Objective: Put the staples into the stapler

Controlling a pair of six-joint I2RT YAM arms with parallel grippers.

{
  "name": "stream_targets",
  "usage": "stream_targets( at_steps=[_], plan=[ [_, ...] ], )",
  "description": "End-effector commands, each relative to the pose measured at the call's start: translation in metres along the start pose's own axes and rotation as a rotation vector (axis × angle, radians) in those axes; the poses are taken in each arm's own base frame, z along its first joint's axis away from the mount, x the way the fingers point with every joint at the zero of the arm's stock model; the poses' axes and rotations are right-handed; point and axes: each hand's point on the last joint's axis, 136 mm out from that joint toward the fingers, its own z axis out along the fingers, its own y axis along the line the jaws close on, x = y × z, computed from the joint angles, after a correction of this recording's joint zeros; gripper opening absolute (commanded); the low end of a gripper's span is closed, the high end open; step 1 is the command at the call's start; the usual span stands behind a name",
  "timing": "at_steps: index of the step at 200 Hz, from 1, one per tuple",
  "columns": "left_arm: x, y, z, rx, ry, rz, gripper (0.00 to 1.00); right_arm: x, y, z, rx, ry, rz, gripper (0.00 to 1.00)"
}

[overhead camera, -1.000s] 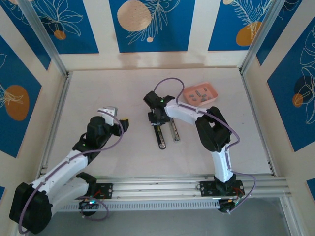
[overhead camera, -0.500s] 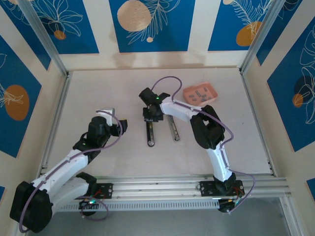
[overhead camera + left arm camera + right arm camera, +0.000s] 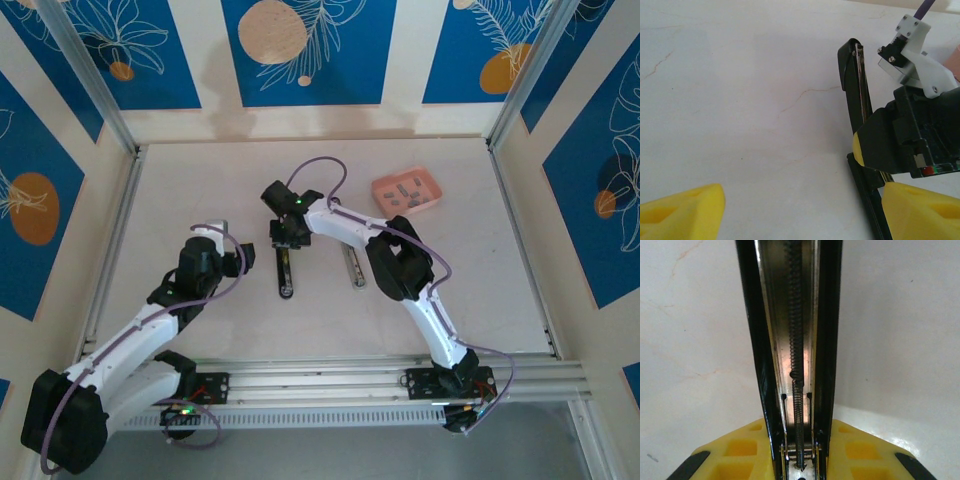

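One stapler [image 3: 286, 275], long axis nearward, pinched near its middle by your right gripper [image 3: 286, 238]; left gripper [image 3: 800, 217] just beside, jaws spread empty

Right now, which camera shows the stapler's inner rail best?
The right wrist view: close up along the open stapler, silvery rail and coil spring facing the lens, held in the right pincer. Top external shows the stapler as a slim dark bar; left wrist shows its black edge side-on.
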Motion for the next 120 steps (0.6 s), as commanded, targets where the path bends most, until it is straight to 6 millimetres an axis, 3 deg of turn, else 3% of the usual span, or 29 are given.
stream_targets(
  at_steps=[1,23,70,94,120],
  plan=[
    [-0.01,0.004,-0.002,-0.019,-0.023,-0.021,0.82,-0.005,0.01,-0.005,-0.023,-0.001,0.017,0.28],
    [-0.01,0.005,-0.002,-0.02,-0.022,-0.022,0.82,-0.007,0.015,-0.012,-0.034,-0.003,0.008,0.38],
    [-0.017,0.001,-0.004,-0.003,-0.03,-0.002,0.82,-0.025,0.021,-0.061,-0.042,-0.087,-0.053,0.44],
    [-0.012,-0.008,-0.001,0.048,-0.009,0.009,0.82,-0.026,-0.004,-0.085,-0.018,-0.105,-0.063,0.45],
    [-0.005,-0.014,0.002,0.085,0.015,0.003,0.82,-0.022,-0.056,-0.101,0.052,-0.094,-0.04,0.47]
  ],
)
